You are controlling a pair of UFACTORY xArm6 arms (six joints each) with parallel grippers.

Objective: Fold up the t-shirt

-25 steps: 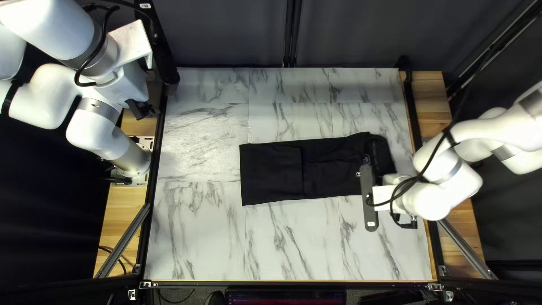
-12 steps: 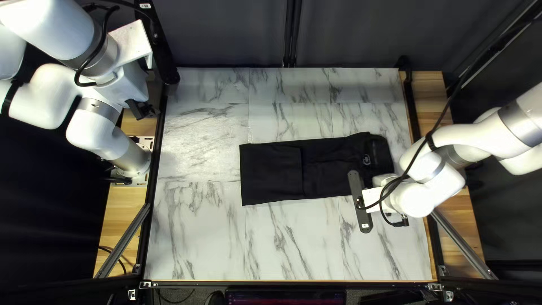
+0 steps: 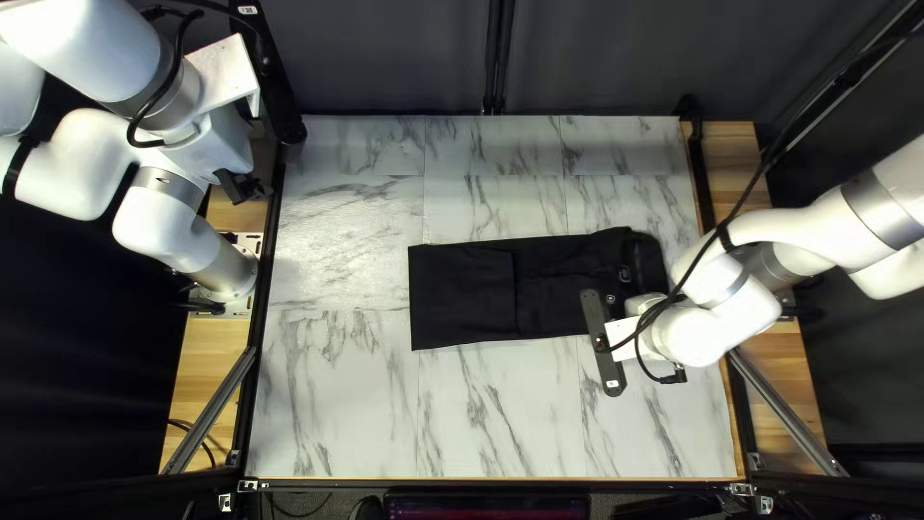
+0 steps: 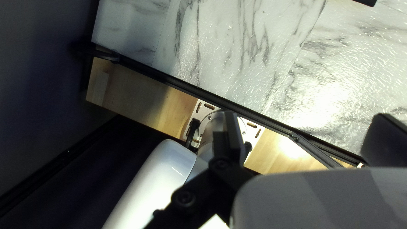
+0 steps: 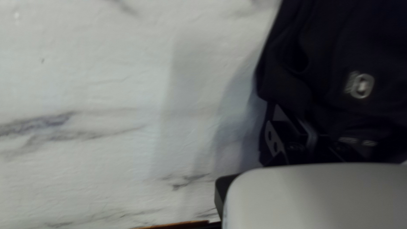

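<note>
The black t-shirt (image 3: 520, 289) lies folded into a long band across the middle of the marble table (image 3: 491, 404). My right gripper (image 3: 629, 307) is at the band's right end, near its front corner. In the right wrist view that gripper (image 5: 305, 140) is shut on the t-shirt (image 5: 334, 47), whose edge bunches around the fingers and lifts off the table; a small pale label (image 5: 359, 84) shows on the cloth. My left gripper (image 4: 305, 136) is open and holds nothing. It hangs folded back over the table's left edge, far from the shirt.
Wooden strips (image 3: 736, 180) and black frame rails (image 3: 263, 238) run along both sides of the table. My left arm's base (image 4: 219, 124) stands on the left strip. Bare marble lies in front of, behind and to the left of the shirt.
My right arm has slid left over the shirt's right end, and its gripper has closed on the cloth there. The left arm has not moved.
</note>
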